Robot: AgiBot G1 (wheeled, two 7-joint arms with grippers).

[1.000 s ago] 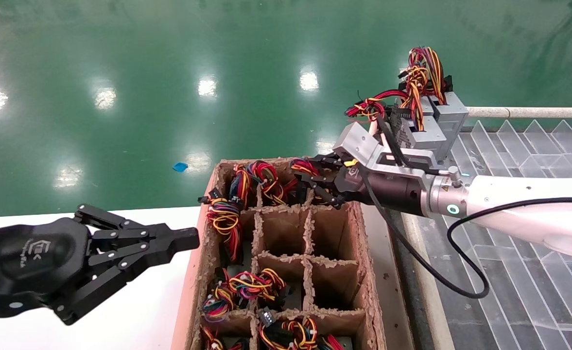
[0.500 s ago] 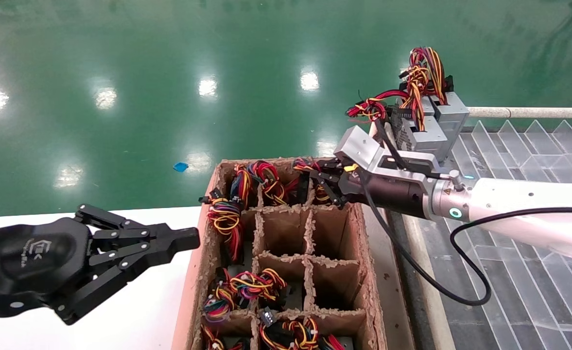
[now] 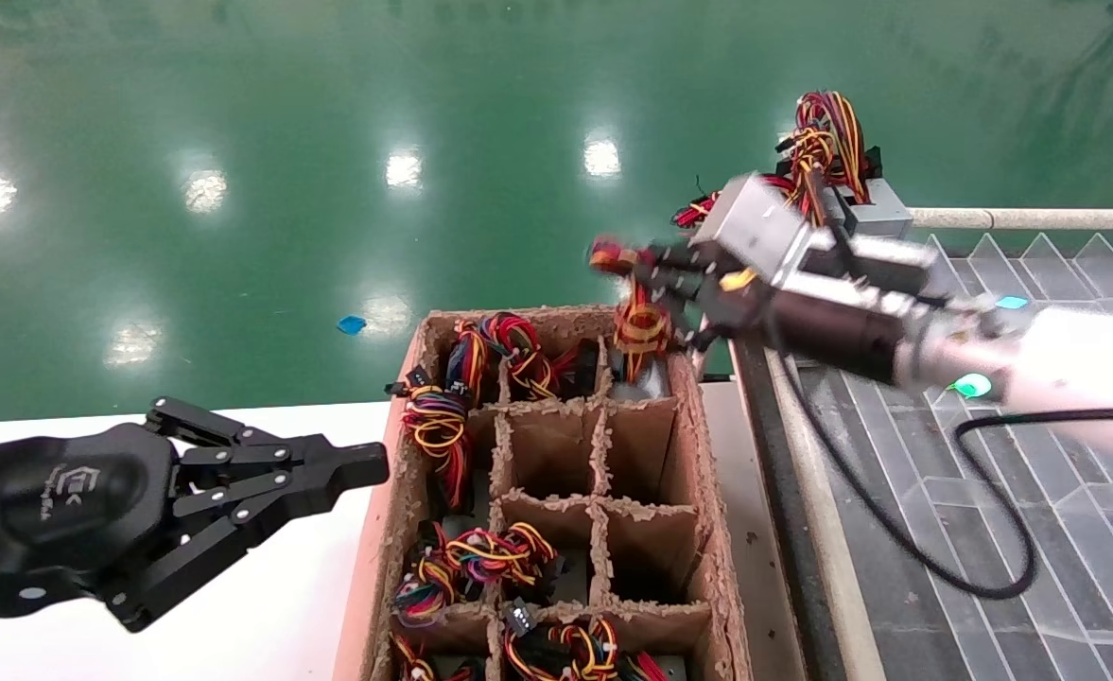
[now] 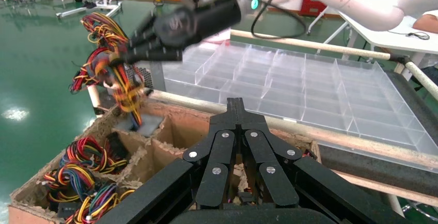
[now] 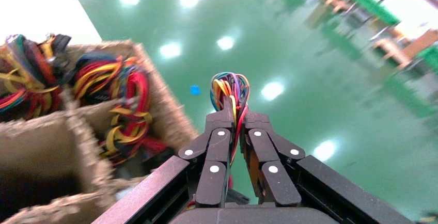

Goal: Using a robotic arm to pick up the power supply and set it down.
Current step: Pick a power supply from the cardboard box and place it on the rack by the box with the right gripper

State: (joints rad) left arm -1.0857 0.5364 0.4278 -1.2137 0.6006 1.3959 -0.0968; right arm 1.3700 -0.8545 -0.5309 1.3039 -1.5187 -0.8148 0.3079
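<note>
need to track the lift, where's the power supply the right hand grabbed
In the head view the power supply hangs by its wires from the right hand, half out of the cardboard box's far right compartment.

At the right of the head view, the robotic arm is seen: black linked fingers, grey metal wrist block, white forearm, green light ring, looping black cable. At lower left, a black left gripper is marked with a white logo and silver rivets.

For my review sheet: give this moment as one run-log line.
right gripper: shut on wire bundle, lifting power supply from far-right cell of cardboard box | left gripper: shut, idle over white table
</note>
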